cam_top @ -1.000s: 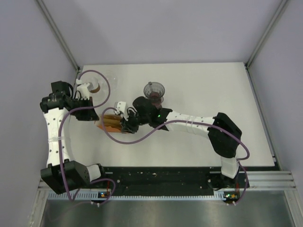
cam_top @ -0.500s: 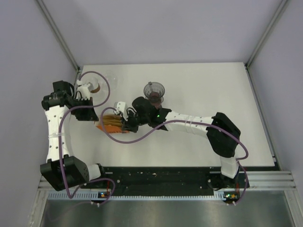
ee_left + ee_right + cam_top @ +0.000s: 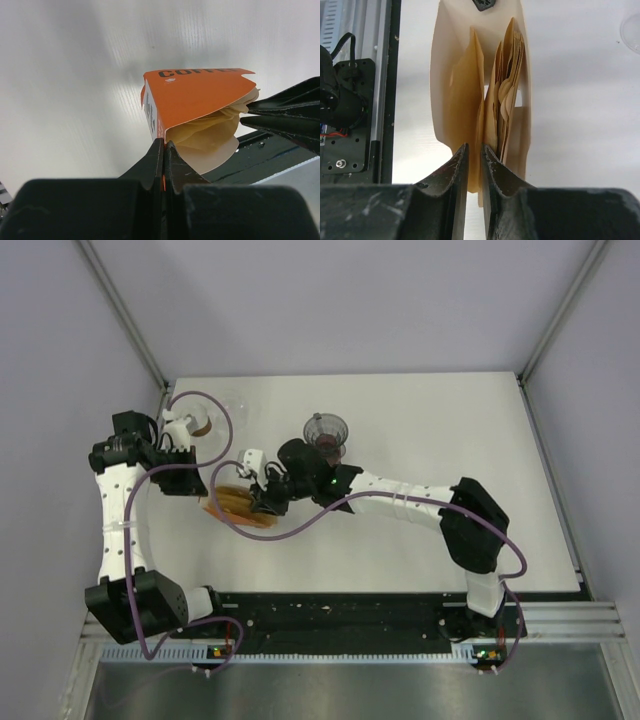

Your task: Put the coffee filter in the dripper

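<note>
An orange coffee-filter box (image 3: 228, 503) is held up over the table's left half. My left gripper (image 3: 195, 483) is shut on its edge, as the left wrist view shows (image 3: 163, 146), with the box (image 3: 200, 95) open toward the right arm. Tan paper filters (image 3: 212, 132) stick out of it. My right gripper (image 3: 262, 500) is at the box mouth, its jaws slightly open at one coffee filter (image 3: 462, 100) set apart from the stack (image 3: 509, 95). The dark clear dripper (image 3: 326, 432) stands upright behind the right wrist, empty.
A small brown-and-white object (image 3: 196, 423) sits at the back left corner by the left arm's cable. The black base rail (image 3: 340, 615) runs along the near edge. A clear curved rim (image 3: 632, 30) shows at the right wrist view's upper right.
My right gripper has risen a little at the box mouth, and the box has turned slightly. The left arm has barely moved.
</note>
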Robot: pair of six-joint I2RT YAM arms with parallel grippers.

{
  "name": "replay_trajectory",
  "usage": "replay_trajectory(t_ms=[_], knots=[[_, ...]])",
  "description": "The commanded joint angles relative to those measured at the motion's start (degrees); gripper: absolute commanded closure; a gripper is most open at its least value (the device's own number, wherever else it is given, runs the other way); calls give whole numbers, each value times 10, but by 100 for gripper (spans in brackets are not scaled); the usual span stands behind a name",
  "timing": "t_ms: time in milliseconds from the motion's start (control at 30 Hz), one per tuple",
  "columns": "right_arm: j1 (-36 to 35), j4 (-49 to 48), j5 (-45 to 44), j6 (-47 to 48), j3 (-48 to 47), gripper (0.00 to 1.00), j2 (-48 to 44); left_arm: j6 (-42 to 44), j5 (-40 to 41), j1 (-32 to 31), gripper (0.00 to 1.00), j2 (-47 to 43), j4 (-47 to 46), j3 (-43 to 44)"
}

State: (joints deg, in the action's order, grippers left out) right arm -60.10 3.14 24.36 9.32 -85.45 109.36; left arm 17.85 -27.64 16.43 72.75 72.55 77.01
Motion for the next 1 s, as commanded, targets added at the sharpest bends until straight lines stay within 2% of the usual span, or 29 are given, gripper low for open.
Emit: replay_trajectory(t_ms=[0, 400, 600, 967], knots=[[2, -7, 26, -7, -31, 84, 11, -3, -15, -3, 100, -17, -10, -5], [1, 4, 22, 0, -17, 82, 3, -4, -14, -3, 100, -12, -10, -4], [1, 0, -20, -8, -16, 73, 13, -4, -19, -3, 100, -16, -10, 2], [1, -11, -41, -30, -46, 67, 54, 1, -36, -4, 100, -23, -9, 0]])
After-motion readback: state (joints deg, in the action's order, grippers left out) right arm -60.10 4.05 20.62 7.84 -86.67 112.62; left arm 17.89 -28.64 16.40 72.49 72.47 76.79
